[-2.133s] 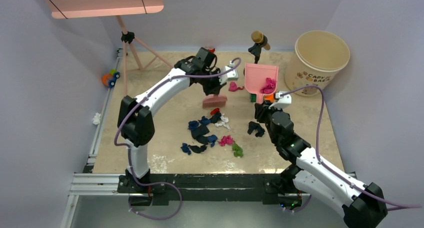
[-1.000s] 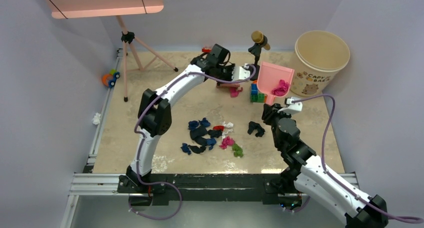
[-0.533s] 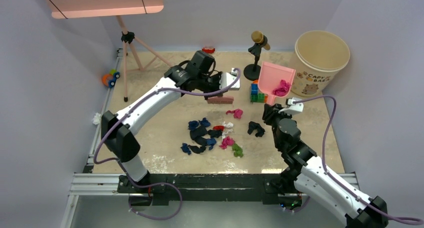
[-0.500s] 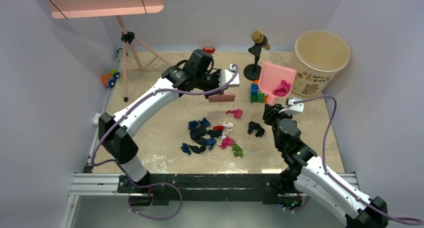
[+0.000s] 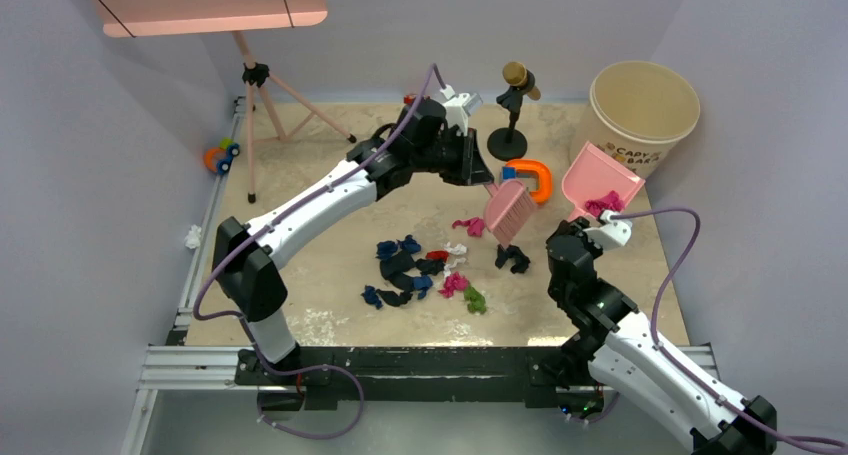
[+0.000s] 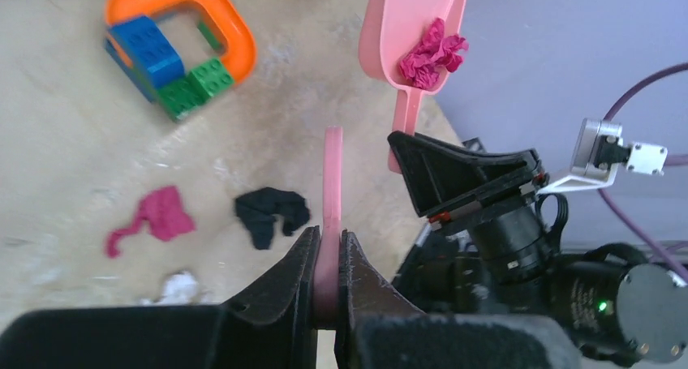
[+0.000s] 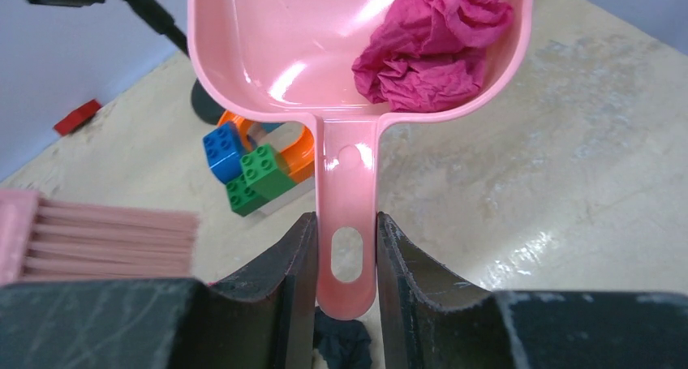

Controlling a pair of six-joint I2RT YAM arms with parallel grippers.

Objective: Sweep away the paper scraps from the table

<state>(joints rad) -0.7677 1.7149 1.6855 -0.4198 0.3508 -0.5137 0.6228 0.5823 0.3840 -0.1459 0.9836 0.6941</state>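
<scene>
A pink brush point(image 5: 510, 213) is gripped by the left end effector point(image 6: 327, 247), a scoop point(image 7: 276, 53) with a paper scrap point(image 7: 438, 49) by the right end effector point(image 7: 346, 259).

A cream bucket point(image 5: 612, 158) is seen far right, a toy microphone point(image 5: 514, 76) stood upright near it. Blue-green blocks point(image 6: 154, 57) are partly ringed by an orange horseshoe piece point(image 6: 240, 53). A tripod point(image 5: 256, 74) is placed far left.
</scene>
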